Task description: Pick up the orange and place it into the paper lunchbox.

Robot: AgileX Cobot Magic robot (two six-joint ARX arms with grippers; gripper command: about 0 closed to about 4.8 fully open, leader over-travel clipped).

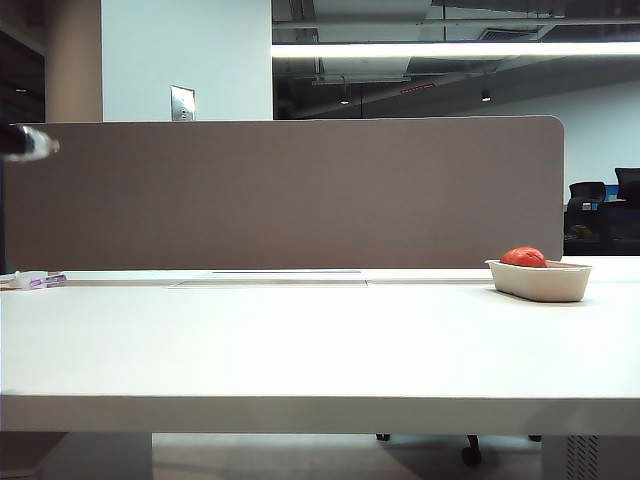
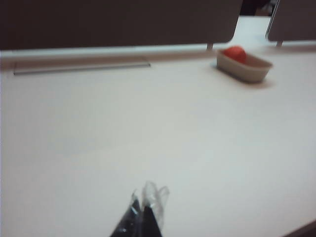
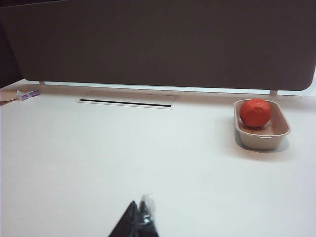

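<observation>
Exterior view, orange (image 1: pixel 523 257) in paper lunchbox (image 1: pixel 540 281)

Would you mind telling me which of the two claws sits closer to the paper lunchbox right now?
Neither is near, but the right claw, shut, seems closer: its wrist view shows the paper lunchbox and orange larger than the left claw, also shut, sees them.

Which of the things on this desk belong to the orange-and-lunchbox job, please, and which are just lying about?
Part of the job:
- orange, already sitting in the lunchbox
- paper lunchbox, near the divider
- left gripper and right gripper, both shut, empty, well back from the box

Just lying about:
- small purple item at the far side of the desk
- grey divider panel
- cable slot
</observation>
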